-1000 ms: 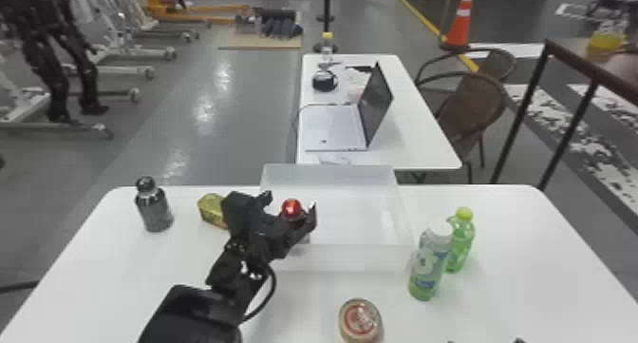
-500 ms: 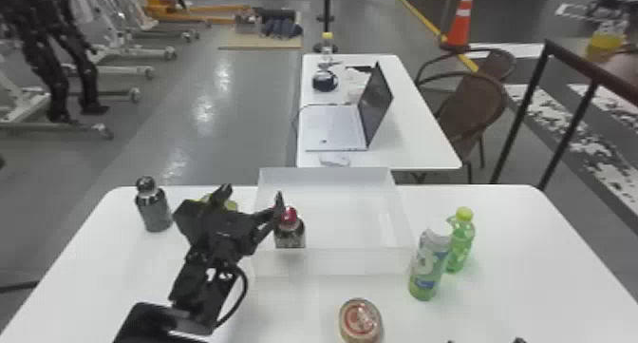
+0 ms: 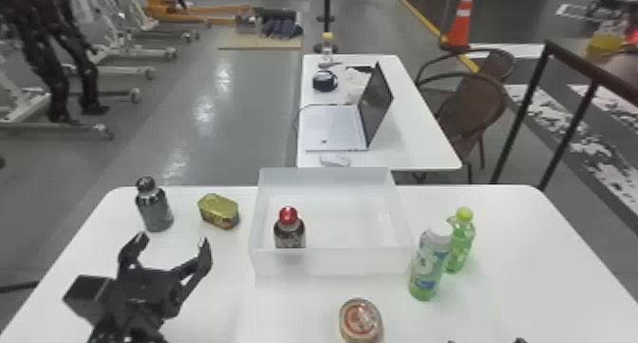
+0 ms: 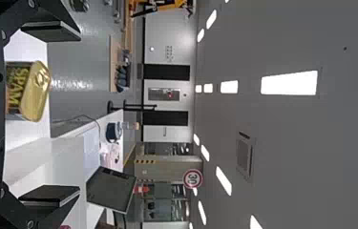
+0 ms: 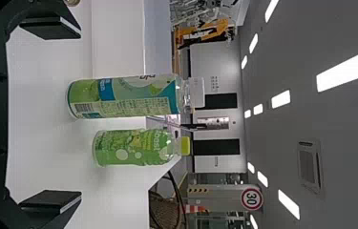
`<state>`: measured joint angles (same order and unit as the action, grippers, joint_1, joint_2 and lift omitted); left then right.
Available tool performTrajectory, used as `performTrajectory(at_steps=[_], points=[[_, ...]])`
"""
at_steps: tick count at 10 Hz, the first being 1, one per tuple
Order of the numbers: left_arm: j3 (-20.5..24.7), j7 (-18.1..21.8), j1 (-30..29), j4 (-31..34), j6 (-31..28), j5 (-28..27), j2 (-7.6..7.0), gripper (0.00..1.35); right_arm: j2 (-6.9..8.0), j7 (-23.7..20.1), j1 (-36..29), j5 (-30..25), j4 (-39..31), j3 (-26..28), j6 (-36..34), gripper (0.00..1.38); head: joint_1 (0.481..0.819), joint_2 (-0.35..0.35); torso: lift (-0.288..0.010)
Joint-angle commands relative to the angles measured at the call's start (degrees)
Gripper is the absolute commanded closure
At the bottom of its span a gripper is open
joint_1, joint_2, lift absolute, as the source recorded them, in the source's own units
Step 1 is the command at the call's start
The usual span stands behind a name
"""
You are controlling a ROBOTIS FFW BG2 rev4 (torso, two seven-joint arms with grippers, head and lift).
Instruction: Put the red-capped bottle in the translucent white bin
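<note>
Head view: our left gripper is spread; the red-capped bottle stands inside the translucent white bin. Placing looks done; we need only retreat.

Left wrist view: fingers apart.

Right wrist view: right gripper agape.

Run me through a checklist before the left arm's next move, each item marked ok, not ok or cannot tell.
1. Red-capped bottle inside the translucent white bin: ok, near its front left corner.
2. Bottle upright: ok.
3. Bottle's base flat on the bin floor: cannot tell, the front wall veils it.
4. Left claw open and apart from the bottle: ok.
5. Right claw gripping nothing: ok, its fingers are open.
</note>
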<state>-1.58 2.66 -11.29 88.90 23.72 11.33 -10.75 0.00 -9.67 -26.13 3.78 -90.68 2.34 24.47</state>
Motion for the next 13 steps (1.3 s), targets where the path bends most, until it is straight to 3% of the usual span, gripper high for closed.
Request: performTrajectory(at_steps=[1, 2, 3, 6, 9, 13], points=[[3.07, -0.2, -7.08, 3.21, -0.25, -0.43, 1.26, 0.17, 0.05, 0.0, -0.32, 0.17, -0.29, 0.12, -0.04, 0.11, 0.549, 0.0, -0.1], [5.0, 0.24, -11.57, 4.61, -1.22, -1.13, 2.66, 0.17, 0.05, 0.0, -0.68, 0.17, -0.55, 0.3, 0.05, 0.11, 0.549, 0.0, -0.1], [6.15, 0.24, -15.26, 5.67, -1.84, -1.83, 3.19, 0.16, 0.05, 0.0, -1.2, 0.17, -0.9, 0.65, -0.04, 0.11, 0.549, 0.0, -0.1], [8.78, 1.55, -20.09, 6.55, -0.52, -3.33, 3.37, 0.17, 0.05, 0.09, -1.64, 0.09, -1.17, 0.91, -0.04, 0.11, 0.549, 0.0, -0.1], [10.01, 1.55, -21.59, 6.28, 0.62, -5.35, 6.62, 0.17, 0.05, 0.35, -2.08, 0.17, -1.34, 0.91, -0.04, 0.11, 0.549, 0.0, -0.1], [10.01, 1.64, -20.88, 5.84, 1.33, -5.44, 6.97, 0.17, 0.05, 0.61, -2.26, 0.17, -1.43, 0.91, -0.04, 0.11, 0.549, 0.0, -0.1]])
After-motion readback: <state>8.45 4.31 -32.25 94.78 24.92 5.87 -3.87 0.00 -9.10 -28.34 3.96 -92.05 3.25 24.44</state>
